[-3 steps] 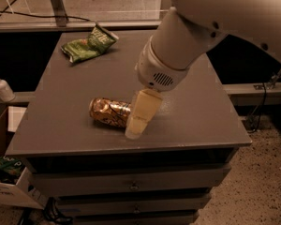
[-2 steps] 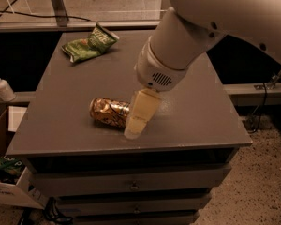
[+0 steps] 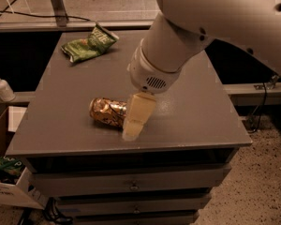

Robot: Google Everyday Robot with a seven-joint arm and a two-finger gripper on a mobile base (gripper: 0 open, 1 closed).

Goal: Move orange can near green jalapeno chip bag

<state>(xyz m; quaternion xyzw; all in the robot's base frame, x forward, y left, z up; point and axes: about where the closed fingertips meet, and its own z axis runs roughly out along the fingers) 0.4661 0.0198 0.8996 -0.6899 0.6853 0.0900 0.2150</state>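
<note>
The orange can (image 3: 107, 111) lies on its side near the front of the grey table top (image 3: 192, 116), shiny orange-gold. My gripper (image 3: 132, 129), cream-coloured, hangs from the big white arm (image 3: 178, 46) and sits low at the can's right end, covering that end. The green jalapeno chip bag (image 3: 89, 43) lies wrinkled at the table's far left corner, well apart from the can and the gripper.
The table is a drawer cabinet (image 3: 131, 184) with its front edge just below the can. A white pump bottle (image 3: 1, 86) stands on a ledge to the left. A cardboard box (image 3: 4, 172) sits on the floor at lower left.
</note>
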